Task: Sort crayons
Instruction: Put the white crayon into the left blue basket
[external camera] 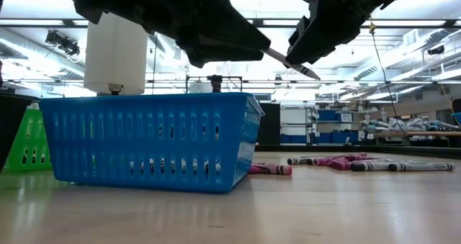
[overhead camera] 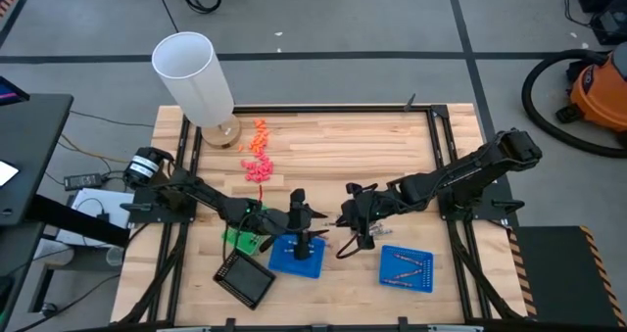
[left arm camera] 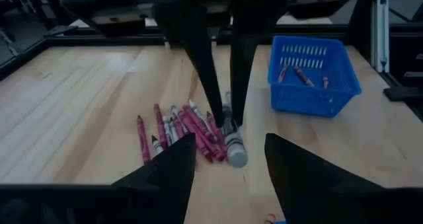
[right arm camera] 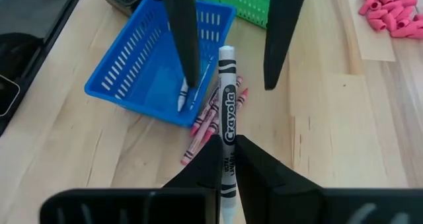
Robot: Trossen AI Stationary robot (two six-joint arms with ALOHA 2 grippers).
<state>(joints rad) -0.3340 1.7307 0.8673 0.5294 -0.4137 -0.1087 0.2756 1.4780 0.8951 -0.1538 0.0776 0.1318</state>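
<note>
A wooden table (overhead camera: 323, 146) seen from above holds two dark robot arms meeting near its front middle. The right gripper (right arm camera: 228, 159) is pinched closed on a silvery-grey crayon (right arm camera: 227, 105), gripping it partway along the paper wrapper so most of its length sticks out ahead of the fingers. The crayon is held in the air above the table, pointing toward a blue basket (right arm camera: 142, 69) just beside the left arm. The left gripper (left arm camera: 228, 161) hangs with its fingers partly open and nothing between them, hovering over the loose pile of crayons (left arm camera: 185, 128) that lies flat on the wood, pinkish-red, maroon and grey sticks touching and overlapping one another. A second blue basket (left arm camera: 316, 92) on the right side of the table already has a few crayons in it. A green basket (right arm camera: 244, 2) sits behind the first blue one, and a scatter of pink chunky bits (overhead camera: 260, 161) lies further back, near a white cylinder (overhead camera: 193, 75). The crayons look light, thin and rigid, but probably snap if squeezed hard or levered; their round paper sleeves would likely roll. A grip across the middle of the wrapper, as the right gripper has, seems safest, taking one stick from the edge of the pile.
</note>
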